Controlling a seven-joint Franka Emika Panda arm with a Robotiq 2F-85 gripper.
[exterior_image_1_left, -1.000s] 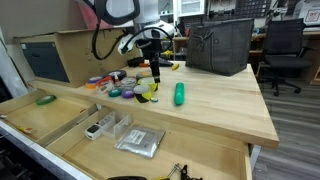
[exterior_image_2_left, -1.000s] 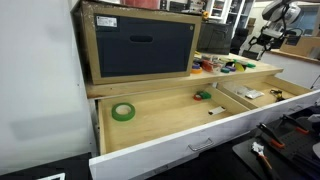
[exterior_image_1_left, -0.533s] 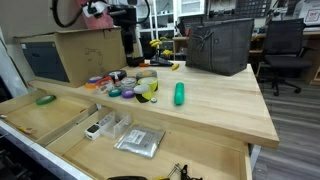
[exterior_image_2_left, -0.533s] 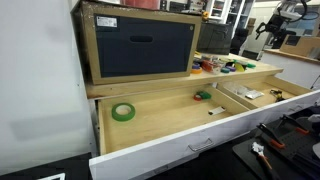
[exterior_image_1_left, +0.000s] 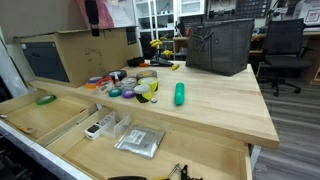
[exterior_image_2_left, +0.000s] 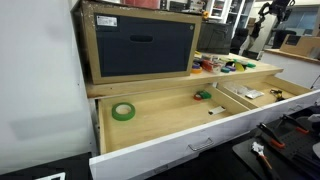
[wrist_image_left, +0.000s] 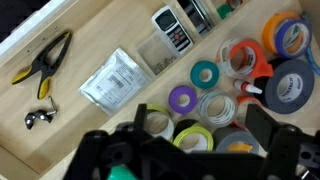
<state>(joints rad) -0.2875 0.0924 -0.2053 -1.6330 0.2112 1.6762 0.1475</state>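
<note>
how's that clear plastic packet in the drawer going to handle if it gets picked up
The clear packet looks thin and crinkled, so it is probably floppy and would sag from a pinch. It lies flat on the drawer floor, so it likely slides when pushed rather than tipping.

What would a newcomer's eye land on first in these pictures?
The cluster of coloured tape rolls on the wooden worktop stands out first, with a green cylinder lying near it. In the wrist view the open gripper hangs high above those rolls. Below the top, a wide drawer stands pulled out with a green tape roll and a few other small items inside.
</note>
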